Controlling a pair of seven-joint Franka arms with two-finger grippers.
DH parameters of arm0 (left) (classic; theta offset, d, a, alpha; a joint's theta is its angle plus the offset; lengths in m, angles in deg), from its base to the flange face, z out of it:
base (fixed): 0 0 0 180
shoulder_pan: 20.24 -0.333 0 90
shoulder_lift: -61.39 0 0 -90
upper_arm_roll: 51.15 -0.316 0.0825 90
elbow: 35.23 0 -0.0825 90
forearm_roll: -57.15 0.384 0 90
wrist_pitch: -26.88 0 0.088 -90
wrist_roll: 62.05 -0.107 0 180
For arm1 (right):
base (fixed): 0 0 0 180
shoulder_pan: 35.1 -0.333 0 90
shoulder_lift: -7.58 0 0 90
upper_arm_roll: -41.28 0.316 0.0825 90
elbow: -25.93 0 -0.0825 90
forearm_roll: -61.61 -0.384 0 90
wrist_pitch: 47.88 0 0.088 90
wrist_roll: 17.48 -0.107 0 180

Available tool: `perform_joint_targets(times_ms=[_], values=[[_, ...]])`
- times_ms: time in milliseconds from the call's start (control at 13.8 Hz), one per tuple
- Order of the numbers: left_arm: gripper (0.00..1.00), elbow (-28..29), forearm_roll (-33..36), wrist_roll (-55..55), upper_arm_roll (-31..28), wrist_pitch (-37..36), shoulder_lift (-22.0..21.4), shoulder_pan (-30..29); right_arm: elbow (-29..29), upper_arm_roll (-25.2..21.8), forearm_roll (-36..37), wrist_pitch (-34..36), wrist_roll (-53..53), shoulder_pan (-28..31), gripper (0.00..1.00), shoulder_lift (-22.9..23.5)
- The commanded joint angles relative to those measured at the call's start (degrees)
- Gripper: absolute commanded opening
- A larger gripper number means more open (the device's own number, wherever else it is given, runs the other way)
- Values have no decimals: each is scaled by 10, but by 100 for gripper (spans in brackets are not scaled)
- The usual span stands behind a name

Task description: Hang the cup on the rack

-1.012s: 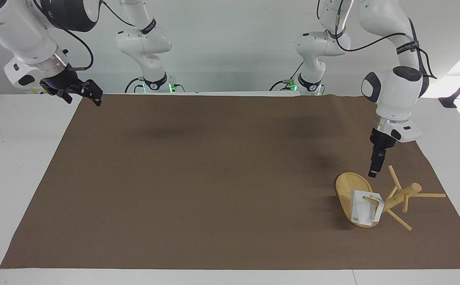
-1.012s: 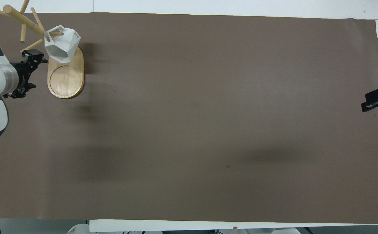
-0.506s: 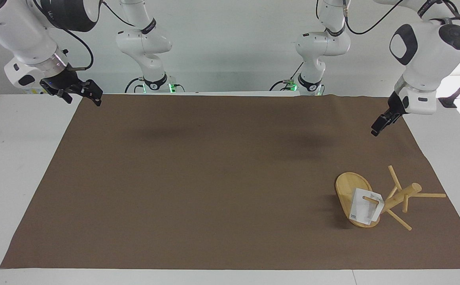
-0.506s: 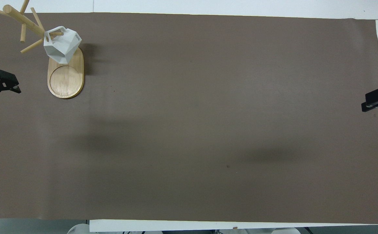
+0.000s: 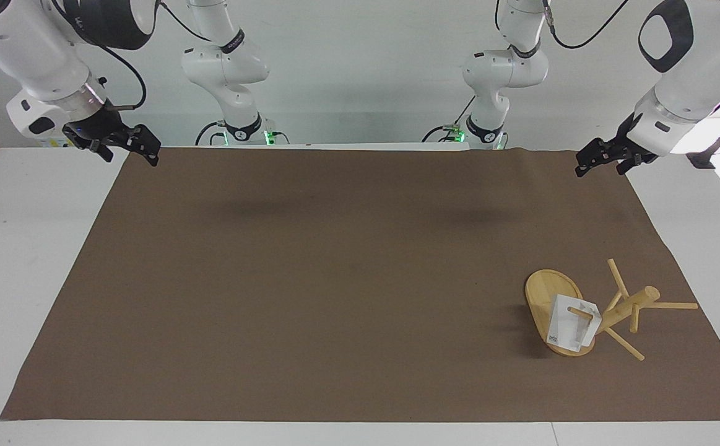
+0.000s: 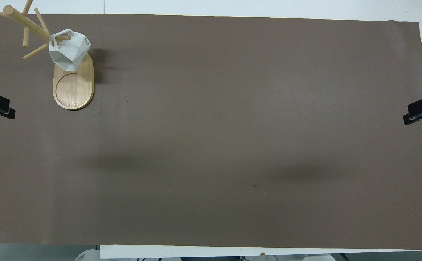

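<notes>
The bamboo rack (image 5: 631, 305) stands on the brown mat at the left arm's end of the table, far from the robots; it also shows in the overhead view (image 6: 73, 88). The white faceted cup (image 5: 565, 327) hangs by its boxy handle on one of the rack's pegs, over the oval base; it shows in the overhead view too (image 6: 69, 50). My left gripper (image 5: 607, 162) is open and empty, raised over the middle of the mat's edge at the left arm's end, well apart from the rack. My right gripper (image 5: 125, 147) is open and empty, waiting over the middle of the mat's edge at the right arm's end.
The brown mat (image 5: 335, 279) covers most of the white table (image 5: 25, 248). Nothing else stands on the mat besides the rack and cup.
My left gripper has drawn up and back from beside the rack's post to the middle of the mat's edge at the left arm's end. The cup has settled slightly on its peg. The right arm has not moved.
</notes>
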Motion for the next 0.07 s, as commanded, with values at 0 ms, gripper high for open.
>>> perform_joint_targets(times_ms=[0], values=[[100,-58,-5,-12,1,-41,32,-10,-10,2,5,-3,-3,1,99,-8]])
